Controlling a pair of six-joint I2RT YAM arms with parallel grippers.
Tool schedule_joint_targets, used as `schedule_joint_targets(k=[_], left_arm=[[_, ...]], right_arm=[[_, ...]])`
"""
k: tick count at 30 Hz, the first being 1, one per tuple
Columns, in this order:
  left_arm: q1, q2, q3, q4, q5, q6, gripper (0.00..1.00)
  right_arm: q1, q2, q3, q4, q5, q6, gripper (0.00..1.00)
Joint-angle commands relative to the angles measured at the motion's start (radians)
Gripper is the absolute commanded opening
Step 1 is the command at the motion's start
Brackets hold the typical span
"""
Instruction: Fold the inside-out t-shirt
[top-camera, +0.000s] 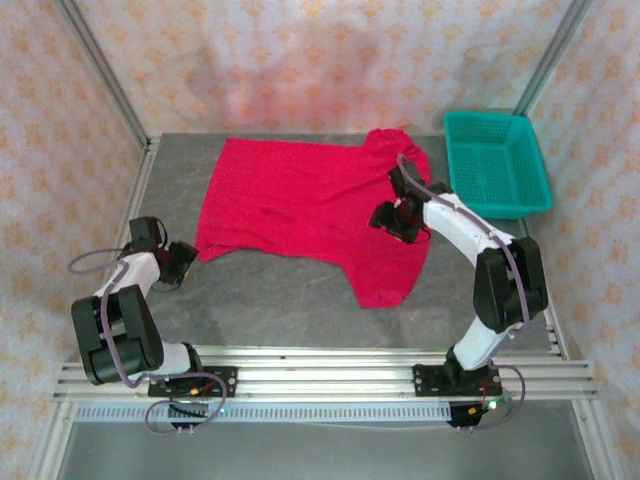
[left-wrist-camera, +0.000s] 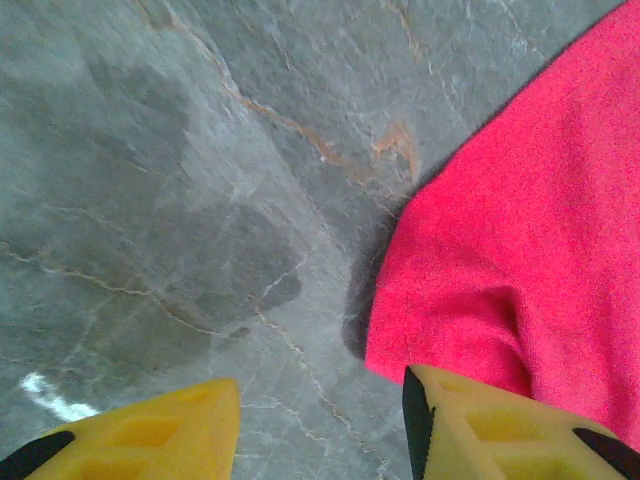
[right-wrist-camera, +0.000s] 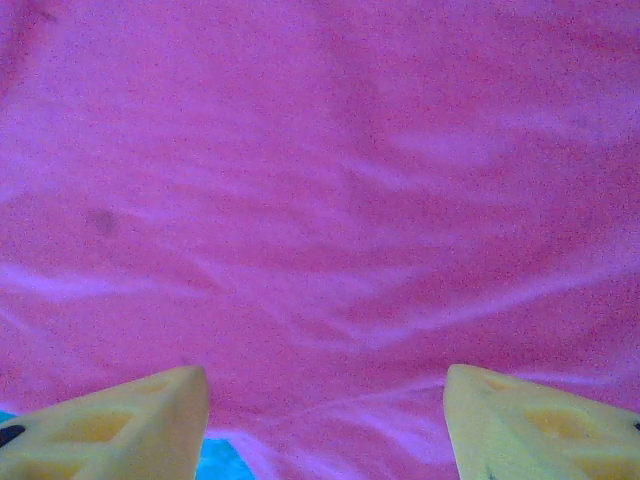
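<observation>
Red soft-fabric short-sleeved t-shirt (top-camera: 300, 205) is spread out on the grey stone tabletop (top-camera: 280, 300), presumably so its edges can be reached for folding. The left gripper (left-wrist-camera: 320, 400) is set at its near-left corner, jaws parted, nothing clamped; the right gripper (right-wrist-camera: 325, 390) is held over the cloth, jaws wide and empty.

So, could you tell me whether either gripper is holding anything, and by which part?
Nothing looks held: the left gripper stands open at the t-shirt corner, the right gripper open over it.
</observation>
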Motion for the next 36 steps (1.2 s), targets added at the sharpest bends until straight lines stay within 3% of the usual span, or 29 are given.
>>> schedule_joint_targets(k=[1,7,18,30,36], left_arm=[[0.004,0.004,-0.004,0.188,0.062,-0.016,0.50],[0.004,0.063,-0.009,0.240,0.032,-0.011,0.50],[-0.005,0.184,-0.017,0.357,0.094,-0.053,0.41],[-0.072,0.281,0.006,0.391,0.078,-0.064,0.35],[-0.110,0.290,0.061,0.332,0.047,-0.048,0.34]], right_arm=[[-0.002,-0.059,-0.037,0.046,0.011,0.011,0.65],[-0.002,-0.074,-0.036,0.008,0.023,-0.008,0.65],[-0.003,-0.064,-0.005,-0.014,0.037,-0.016,0.65],[-0.003,-0.045,-0.012,-0.010,0.023,-0.016,0.65],[-0.003,-0.046,-0.025,-0.005,0.016,-0.015,0.65]])
